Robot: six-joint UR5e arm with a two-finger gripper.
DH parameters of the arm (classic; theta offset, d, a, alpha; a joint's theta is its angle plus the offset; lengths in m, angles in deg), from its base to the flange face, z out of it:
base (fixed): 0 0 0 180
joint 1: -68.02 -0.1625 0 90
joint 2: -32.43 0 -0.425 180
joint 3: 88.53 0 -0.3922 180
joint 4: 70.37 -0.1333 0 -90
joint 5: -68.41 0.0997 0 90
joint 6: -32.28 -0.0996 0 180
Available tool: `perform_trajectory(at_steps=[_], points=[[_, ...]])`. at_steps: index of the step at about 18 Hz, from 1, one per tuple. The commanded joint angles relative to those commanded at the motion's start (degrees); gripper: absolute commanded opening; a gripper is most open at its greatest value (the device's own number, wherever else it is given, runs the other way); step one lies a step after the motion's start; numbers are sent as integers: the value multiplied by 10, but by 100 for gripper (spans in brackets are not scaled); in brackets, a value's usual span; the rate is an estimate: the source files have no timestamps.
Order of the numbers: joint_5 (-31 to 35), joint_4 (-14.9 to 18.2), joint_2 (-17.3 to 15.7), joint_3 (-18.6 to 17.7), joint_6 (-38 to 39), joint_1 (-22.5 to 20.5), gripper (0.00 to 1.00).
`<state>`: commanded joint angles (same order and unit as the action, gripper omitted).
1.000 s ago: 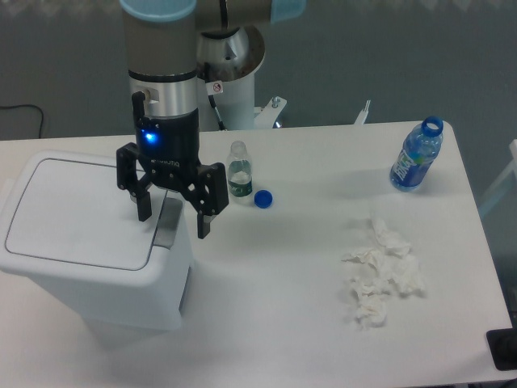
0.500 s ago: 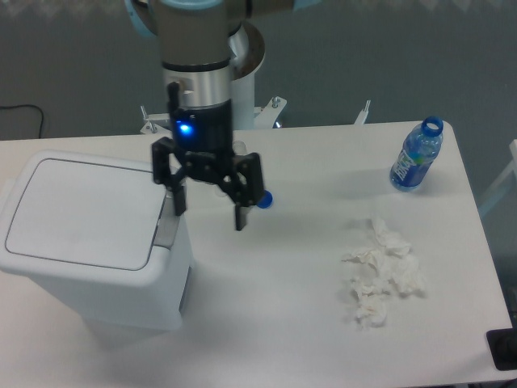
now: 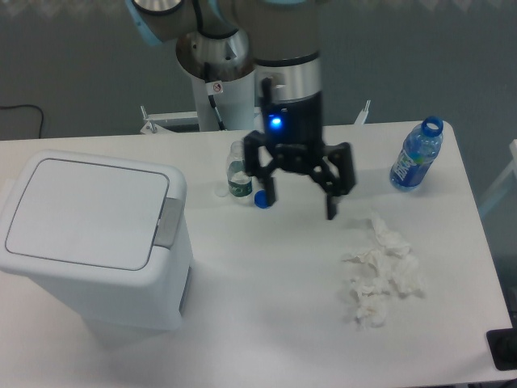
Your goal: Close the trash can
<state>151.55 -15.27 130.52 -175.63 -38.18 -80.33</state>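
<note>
The trash can (image 3: 93,242) stands at the left end of the tabletop (image 3: 266,307), a large white bin with its flat lid (image 3: 85,212) lying down flush in its frame and the grey latch strip (image 3: 168,221) along the lid's right edge — by the look of it, shut. What has changed is the arm: a second ago the end effector (image 3: 299,198) hung right over that latch strip with its fingers spread, half a second ago it had drawn off to the bin's right edge, and now it is well apart from the bin, over the middle of the tabletop, with its two fingers open and nothing between them. The lid looks the same in all three views, so the pull-away reads as a retreat after the closing press rather than an approach — the task seems done, or very nearly so, with only the withdrawal left. Just left of the end effector, partly behind one finger, stands a small clear bottle (image 3: 238,174) without its cap, and a blue bottle cap (image 3: 261,199) lies on the tabletop beside it, close to the left fingertip. Further right stands a capped blue-labelled water bottle (image 3: 416,155) near the far right corner, and crumpled white tissues (image 3: 381,271) are scattered below and to the right of the end effector. A dark object (image 3: 506,349) pokes in at the lower right edge, too cut off to name.
</note>
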Motion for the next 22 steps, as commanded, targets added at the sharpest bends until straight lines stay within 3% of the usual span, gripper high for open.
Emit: perform_trajectory(at_steps=[5,11,16,22], points=[[11,26,-4,-9,-97,-35,100],[7,71,-38,-32,-213,-90,100],[5,70,-77,-92,-233,-119,100],[-4,69,-80,-96,-226,-133,100]])
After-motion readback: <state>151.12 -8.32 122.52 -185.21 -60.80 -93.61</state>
